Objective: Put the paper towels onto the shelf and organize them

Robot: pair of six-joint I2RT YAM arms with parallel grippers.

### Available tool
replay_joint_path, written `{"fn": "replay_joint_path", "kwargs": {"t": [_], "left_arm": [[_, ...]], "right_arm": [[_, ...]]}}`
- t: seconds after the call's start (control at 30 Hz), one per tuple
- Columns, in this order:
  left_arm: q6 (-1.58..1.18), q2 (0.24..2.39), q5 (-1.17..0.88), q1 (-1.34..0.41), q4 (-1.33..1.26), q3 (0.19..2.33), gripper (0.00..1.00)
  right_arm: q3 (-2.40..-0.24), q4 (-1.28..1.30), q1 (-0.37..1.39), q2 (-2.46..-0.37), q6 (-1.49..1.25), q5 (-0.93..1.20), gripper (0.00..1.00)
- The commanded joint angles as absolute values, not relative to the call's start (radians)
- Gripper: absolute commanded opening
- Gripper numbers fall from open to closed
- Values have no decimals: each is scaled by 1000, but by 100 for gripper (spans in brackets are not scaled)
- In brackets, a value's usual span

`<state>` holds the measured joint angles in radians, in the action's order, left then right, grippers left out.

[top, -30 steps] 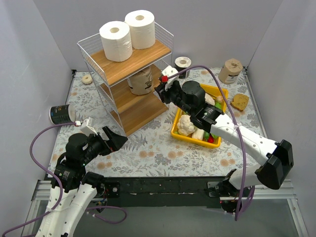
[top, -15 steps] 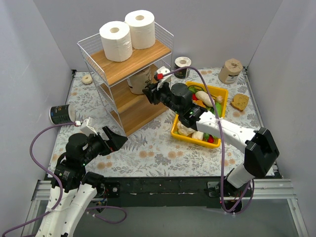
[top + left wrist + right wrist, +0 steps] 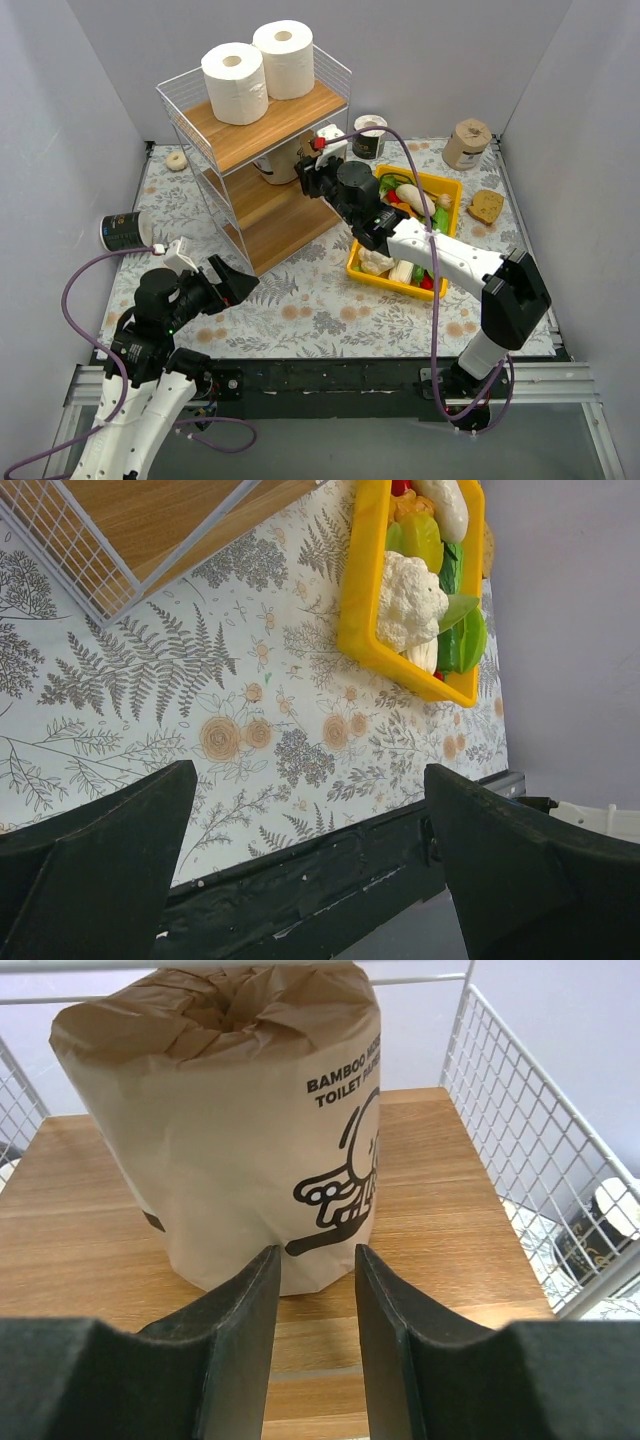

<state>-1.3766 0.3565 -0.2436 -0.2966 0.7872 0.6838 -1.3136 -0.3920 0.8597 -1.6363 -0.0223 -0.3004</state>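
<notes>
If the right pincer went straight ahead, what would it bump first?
The tan roll, standing on the middle board of the shelf, right in front of the right pincer. The gap looks tiny, though depth is hard to judge.

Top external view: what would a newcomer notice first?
The tall wire shelf at back left, with two white rolls side by side on its top board. The right gripper reaches into the middle tier, jaws slightly apart, facing a tan-wrapped roll standing there. Right of the shelf sits a yellow bin of vegetables.
</notes>
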Motion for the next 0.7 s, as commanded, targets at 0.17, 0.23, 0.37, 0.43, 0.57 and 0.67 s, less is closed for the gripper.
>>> {"fn": "replay_joint_path", "kwargs": {"t": [0.17, 0.23, 0.37, 0.43, 0.57, 0.67], "left_arm": [[-1377, 362, -236, -293, 795, 700, 98], [-1376, 360, -238, -288, 795, 699, 98], [-1378, 357, -239, -287, 796, 698, 98], [-1378, 354, -242, -287, 795, 696, 98], [-1376, 354, -245, -287, 798, 696, 98], [-1376, 353, -247, -287, 796, 695, 98]], "right_arm": [[-1350, -301, 862, -1499, -35, -247, 46], [-1339, -325, 877, -1497, -77, -160, 44], [-1307, -448, 952, -1532, -78, -158, 43], [-1280, -520, 991, -1548, -37, -190, 43], [-1240, -698, 1006, -1600, -3, -181, 42], [-1238, -810, 1020, -1641, 76, -161, 42]]}}
